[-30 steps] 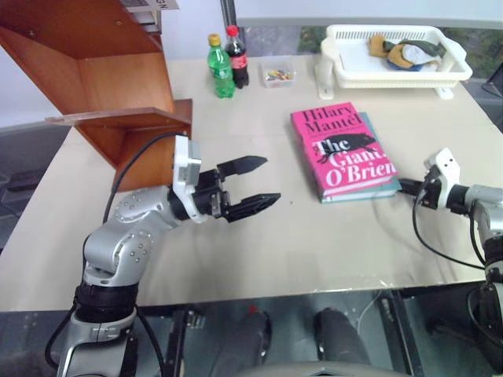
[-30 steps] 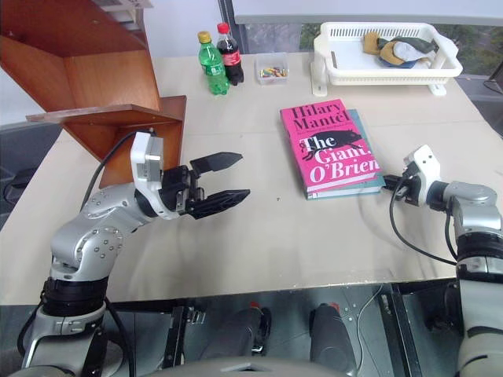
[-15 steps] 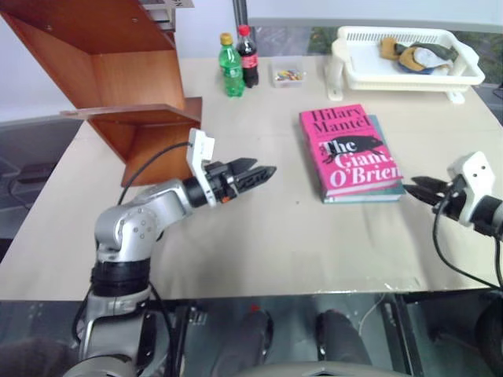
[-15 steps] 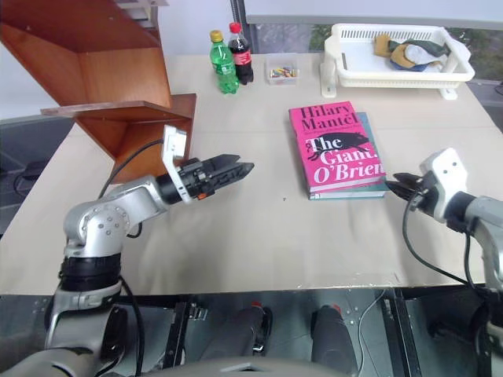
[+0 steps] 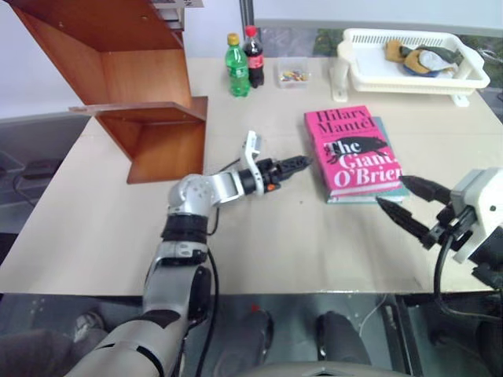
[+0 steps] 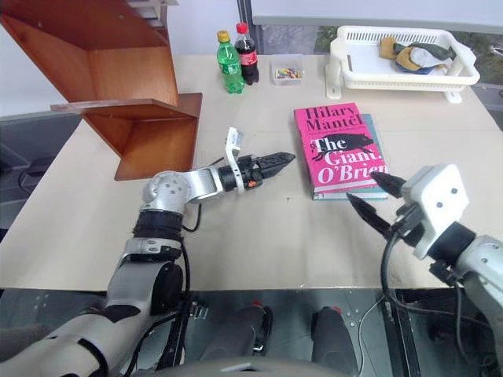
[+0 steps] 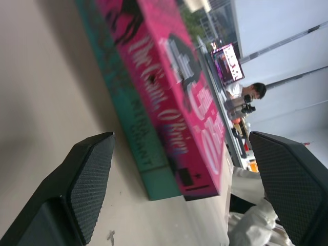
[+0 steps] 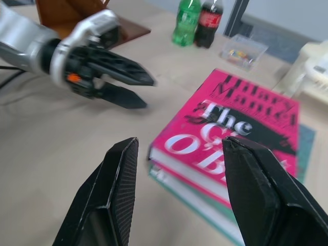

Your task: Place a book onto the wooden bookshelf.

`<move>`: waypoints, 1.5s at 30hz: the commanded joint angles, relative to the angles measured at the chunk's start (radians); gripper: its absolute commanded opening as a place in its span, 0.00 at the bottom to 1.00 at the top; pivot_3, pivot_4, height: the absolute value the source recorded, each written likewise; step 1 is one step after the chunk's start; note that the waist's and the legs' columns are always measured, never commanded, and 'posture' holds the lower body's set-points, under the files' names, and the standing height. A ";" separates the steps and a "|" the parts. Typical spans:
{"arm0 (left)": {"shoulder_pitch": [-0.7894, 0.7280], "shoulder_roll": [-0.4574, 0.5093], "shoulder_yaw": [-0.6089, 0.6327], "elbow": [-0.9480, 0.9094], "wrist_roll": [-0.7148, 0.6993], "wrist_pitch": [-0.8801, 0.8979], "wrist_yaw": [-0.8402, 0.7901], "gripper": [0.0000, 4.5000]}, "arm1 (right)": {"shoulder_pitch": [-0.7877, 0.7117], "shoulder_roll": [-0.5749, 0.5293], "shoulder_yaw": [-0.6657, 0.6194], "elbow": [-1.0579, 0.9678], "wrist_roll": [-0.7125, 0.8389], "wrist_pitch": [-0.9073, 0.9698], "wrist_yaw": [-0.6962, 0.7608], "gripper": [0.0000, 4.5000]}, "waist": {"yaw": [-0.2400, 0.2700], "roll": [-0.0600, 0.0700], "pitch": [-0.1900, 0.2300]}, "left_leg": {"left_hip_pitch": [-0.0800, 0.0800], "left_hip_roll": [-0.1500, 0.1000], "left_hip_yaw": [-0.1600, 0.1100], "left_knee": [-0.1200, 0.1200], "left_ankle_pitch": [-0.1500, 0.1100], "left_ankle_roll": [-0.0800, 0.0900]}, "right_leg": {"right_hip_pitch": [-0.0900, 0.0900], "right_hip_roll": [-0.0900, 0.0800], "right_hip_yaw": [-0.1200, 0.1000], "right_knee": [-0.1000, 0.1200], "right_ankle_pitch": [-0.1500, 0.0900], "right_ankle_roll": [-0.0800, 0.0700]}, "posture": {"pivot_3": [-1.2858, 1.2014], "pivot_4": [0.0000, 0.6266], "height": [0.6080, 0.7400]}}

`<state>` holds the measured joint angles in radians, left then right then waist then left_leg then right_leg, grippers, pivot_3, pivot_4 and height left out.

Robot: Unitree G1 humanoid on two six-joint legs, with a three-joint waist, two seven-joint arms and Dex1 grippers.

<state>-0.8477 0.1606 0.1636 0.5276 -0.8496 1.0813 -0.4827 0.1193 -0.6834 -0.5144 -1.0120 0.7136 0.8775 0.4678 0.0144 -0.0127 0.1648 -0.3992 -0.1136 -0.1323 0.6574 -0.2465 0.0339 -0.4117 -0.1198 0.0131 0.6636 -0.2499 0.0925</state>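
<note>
In the centre right of the frame, the bright pink hardback book (image 5: 351, 151) lies flat on a teal-green book (image 5: 384, 188), so the left gripper (image 5: 294, 164) comes with wide fingers to its spine and the right gripper (image 5: 413, 203), also spread and empty, waits at its near corner, far from the reddish-brown wooden bookshelf (image 5: 126, 86) in the upper left.

table (image 5: 259, 236) | bookshelf (image 5: 134, 94), bottles (image 5: 244, 63), basket (image 5: 409, 67), teal book (image 5: 397, 188)
</note>
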 commanded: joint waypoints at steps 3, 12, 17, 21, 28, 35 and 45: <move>-0.044 -0.049 -0.009 0.065 0.049 -0.039 -0.057 1.00 | 0.147 -0.089 -0.053 -0.035 0.146 -0.174 -0.091 0.59 | 0.001 0.000 0.000 | 0.000 0.000 0.000 0.000 0.000 0.000 | 0.000 0.000 0.000 0.000 0.000 0.000 | 0.52 0.24 1.00; -0.081 -0.116 -0.010 0.120 0.108 -0.055 -0.111 1.00 | 0.536 -0.274 -0.108 -0.035 0.178 -0.487 -0.193 0.97 | -0.002 -0.003 0.000 | 0.000 0.000 0.001 0.001 0.000 0.000 | 0.001 0.001 0.000 0.000 0.000 0.001 | 0.52 0.24 1.00; -0.093 -0.130 -0.003 0.138 0.126 -0.052 -0.128 1.00 | 0.642 -0.312 -0.101 -0.035 0.150 -0.585 -0.241 0.97 | -0.001 -0.004 0.000 | 0.001 0.000 0.001 0.003 0.000 0.001 | 0.002 0.001 0.001 0.000 0.001 0.002 | 0.52 0.24 1.00; -0.097 -0.138 0.003 0.158 0.136 -0.053 -0.134 0.82 | 0.683 -0.340 -0.099 -0.035 0.149 -0.631 -0.277 1.00 | 0.000 -0.005 0.001 | 0.001 0.000 0.001 0.004 0.000 0.001 | 0.003 0.001 0.001 0.000 0.001 0.002 | 0.52 0.24 1.00; -0.102 -0.144 0.016 0.169 0.145 -0.053 -0.134 0.60 | 0.705 -0.376 -0.085 -0.035 0.145 -0.658 -0.321 1.00 | 0.001 -0.006 0.001 | 0.001 0.000 0.001 0.005 -0.001 0.001 | 0.003 0.001 0.000 0.000 0.001 0.002 | 0.52 0.24 1.00; -0.101 -0.150 0.031 0.162 0.150 -0.050 -0.131 0.60 | 0.678 -0.393 -0.059 -0.035 0.144 -0.647 -0.348 1.00 | 0.001 -0.006 0.002 | 0.001 0.000 0.001 0.006 -0.001 0.002 | 0.003 0.001 0.000 0.000 0.001 0.002 | 0.52 0.24 1.00; -0.097 -0.149 0.046 0.150 0.159 -0.045 -0.131 0.12 | 0.647 -0.392 -0.050 -0.035 0.148 -0.618 -0.351 1.00 | 0.001 -0.007 0.002 | 0.000 0.000 0.000 0.008 -0.001 0.002 | 0.005 0.001 0.000 0.000 0.001 0.003 | 0.52 0.24 1.00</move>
<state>-0.9306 0.0133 0.1983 0.6993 -0.6888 1.0365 -0.6064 0.7760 -1.0744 -0.5587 -1.0197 0.8633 0.2593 0.1224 0.0153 -0.0196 0.1668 -0.3988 -0.1133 -0.1321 0.6655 -0.2479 0.0364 -0.4072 -0.1187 0.0126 0.6633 -0.2488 0.0953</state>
